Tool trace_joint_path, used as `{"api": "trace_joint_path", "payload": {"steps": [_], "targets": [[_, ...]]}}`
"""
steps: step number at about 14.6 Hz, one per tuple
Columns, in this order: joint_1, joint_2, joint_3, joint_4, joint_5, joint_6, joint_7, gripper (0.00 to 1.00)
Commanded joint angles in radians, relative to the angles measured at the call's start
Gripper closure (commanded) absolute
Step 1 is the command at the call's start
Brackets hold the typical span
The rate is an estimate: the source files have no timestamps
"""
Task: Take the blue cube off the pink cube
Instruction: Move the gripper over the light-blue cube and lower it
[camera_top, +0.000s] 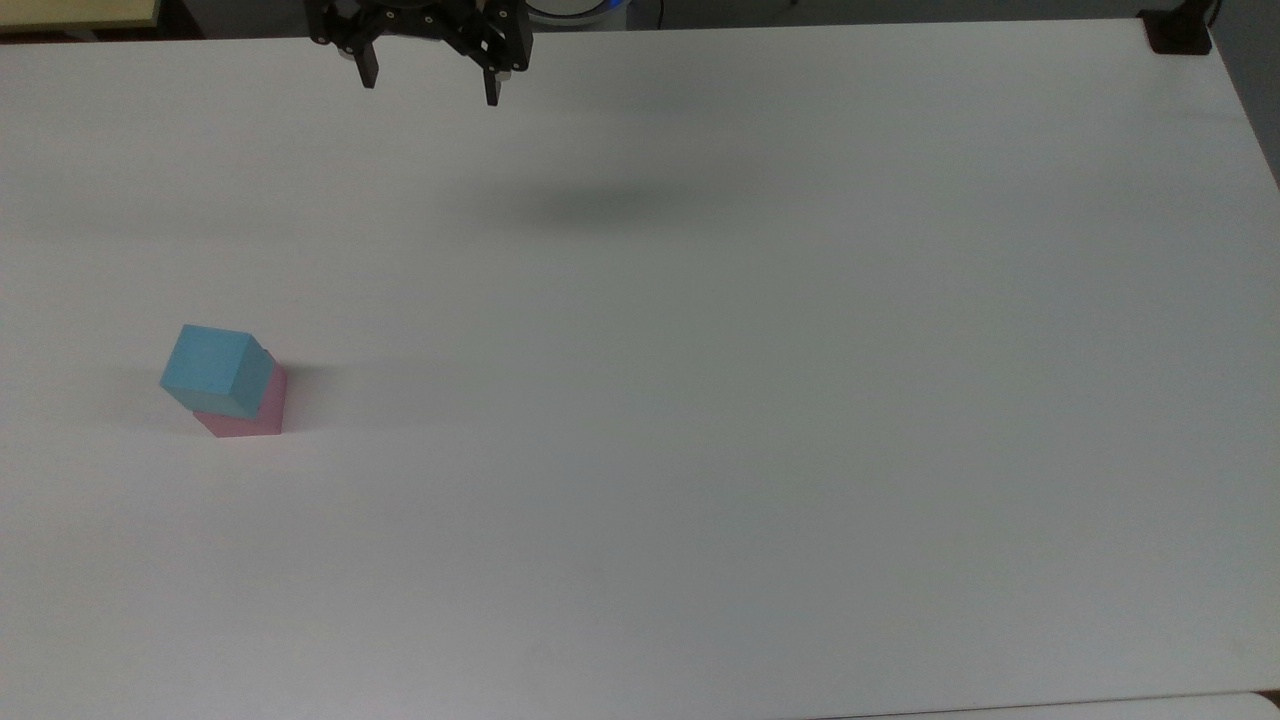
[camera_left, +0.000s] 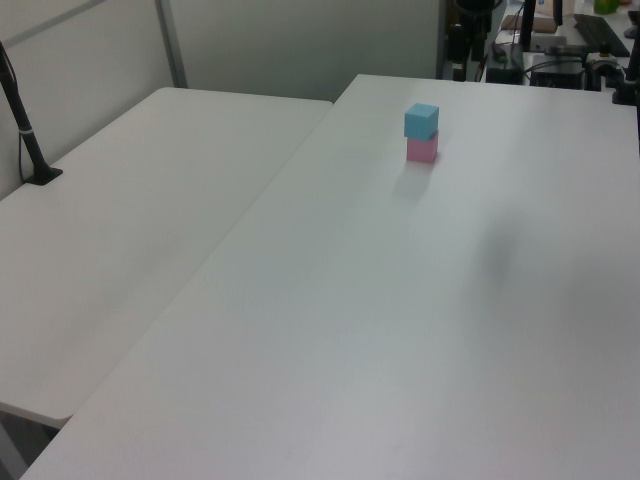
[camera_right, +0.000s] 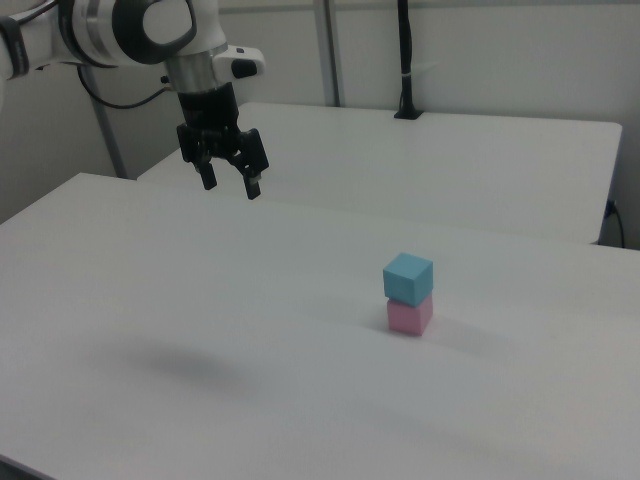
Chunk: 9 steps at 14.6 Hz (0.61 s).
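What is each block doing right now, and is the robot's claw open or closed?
blue cube: stacked on the pink cube, turned slightly askew, not held.
pink cube: resting on the white table, under the blue cube.
gripper: open, empty, up in the air, away from the stack.

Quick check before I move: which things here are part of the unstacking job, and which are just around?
Part of the job:
- small light blue matte cube, sitting on top
- small pale pink matte cube, beneath it
- black two-finger gripper, open, raised well away from the stack

Just around:
- white table carrying the stack
- second white table alongside
- black pole standing on that table
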<state>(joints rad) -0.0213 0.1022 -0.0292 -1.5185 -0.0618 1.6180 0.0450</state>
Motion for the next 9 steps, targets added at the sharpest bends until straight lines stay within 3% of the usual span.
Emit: {"api": "trace_joint_path", "payload": {"steps": [1,9], "targets": [[0.009,-0.035,-0.011,-0.032,0.0,-0.018,0.001,0.0],[0.009,-0.035,-0.014,-0.031,0.0,-0.018,-0.005,0.0]]}}
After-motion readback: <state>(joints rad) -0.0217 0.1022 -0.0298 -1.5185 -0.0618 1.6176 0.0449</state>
